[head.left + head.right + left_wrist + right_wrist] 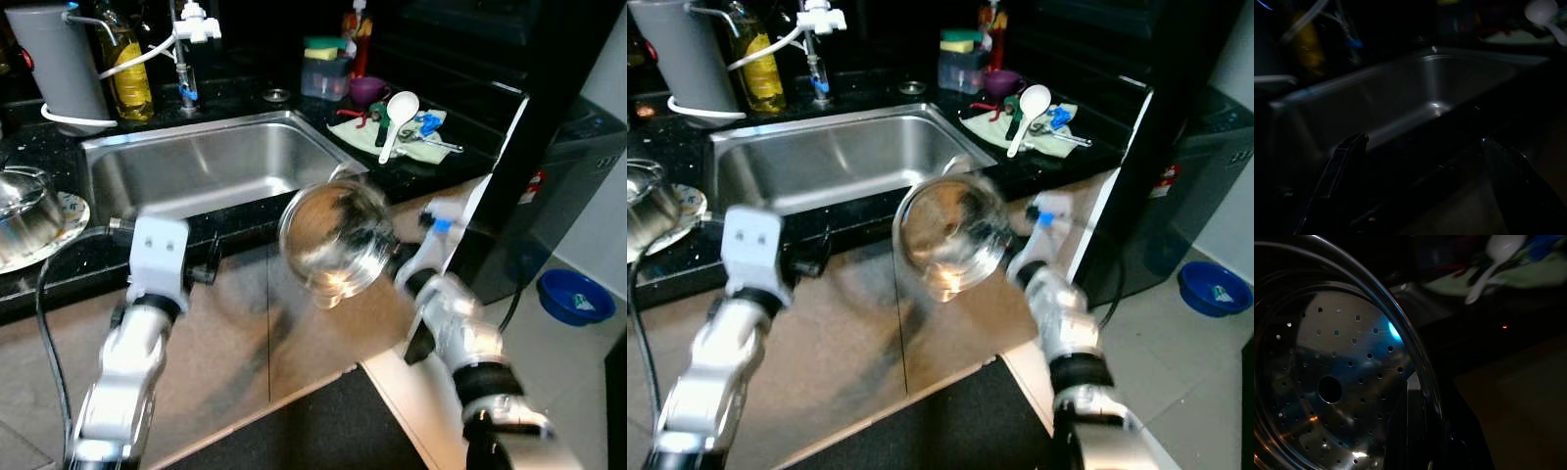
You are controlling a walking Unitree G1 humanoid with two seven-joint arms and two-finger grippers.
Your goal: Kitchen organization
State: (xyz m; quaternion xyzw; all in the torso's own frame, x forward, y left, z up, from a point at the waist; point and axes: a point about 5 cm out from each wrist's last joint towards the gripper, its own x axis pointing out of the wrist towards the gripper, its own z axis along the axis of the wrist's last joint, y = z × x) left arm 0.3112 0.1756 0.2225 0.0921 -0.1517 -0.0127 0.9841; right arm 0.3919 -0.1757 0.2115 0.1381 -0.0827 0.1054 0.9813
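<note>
A round stainless-steel perforated bowl hangs tilted in front of the counter edge, just right of the sink. My right gripper is shut on its rim, one black finger lying inside the bowl. From the eye views the bowl hides those fingertips. My left gripper is open with nothing between its fingers, and sits low at the black counter front, left of the bowl and facing the empty sink.
A steel pot on a plate sits at the counter's left. Behind the sink stand a grey canister, an oil bottle and the tap. A white ladle lies on a green cloth. A blue basin is on the floor at right.
</note>
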